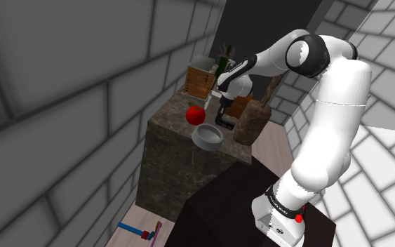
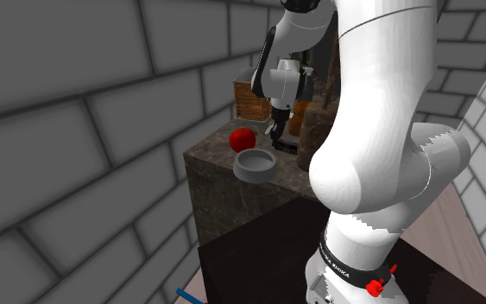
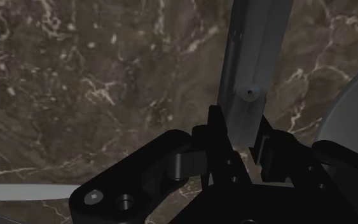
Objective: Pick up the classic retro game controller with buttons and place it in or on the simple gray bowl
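1. Grey controller: a flat slab with one small round button, clasped between the fingers of my black gripper, over the brown marbled counter.
2. Grey bowl: stands on the counter, just nearer than my gripper in the shoulder view, with a red round object close on its far left.
3. Black band at my arm's base: white lettering, too small to read.

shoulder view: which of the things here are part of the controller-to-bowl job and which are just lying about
Job: controller, clasped in the gripper; bowl.
Lying about: red round thing; wooden box; brown block; blue-and-red thing.
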Action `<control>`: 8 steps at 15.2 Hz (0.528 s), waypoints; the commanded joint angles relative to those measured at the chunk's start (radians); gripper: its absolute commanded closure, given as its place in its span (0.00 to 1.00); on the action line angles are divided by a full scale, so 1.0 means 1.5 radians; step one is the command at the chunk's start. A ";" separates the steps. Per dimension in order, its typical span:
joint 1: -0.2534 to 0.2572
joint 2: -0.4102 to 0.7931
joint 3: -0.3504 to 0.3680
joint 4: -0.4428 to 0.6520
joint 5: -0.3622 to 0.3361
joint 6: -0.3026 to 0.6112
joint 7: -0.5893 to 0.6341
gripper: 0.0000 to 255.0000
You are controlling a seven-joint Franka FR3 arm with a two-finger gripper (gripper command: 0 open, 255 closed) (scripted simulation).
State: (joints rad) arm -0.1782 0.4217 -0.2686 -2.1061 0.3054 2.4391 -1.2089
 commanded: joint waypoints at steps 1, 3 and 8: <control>0.002 -0.012 -0.004 0.001 -0.007 -0.013 0.005 1.00; 0.005 -0.026 -0.009 0.001 -0.015 -0.026 0.011 1.00; 0.011 -0.060 -0.018 0.004 -0.034 -0.061 0.026 1.00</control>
State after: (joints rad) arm -0.1634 0.3439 -0.2926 -2.0989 0.2613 2.3586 -1.1754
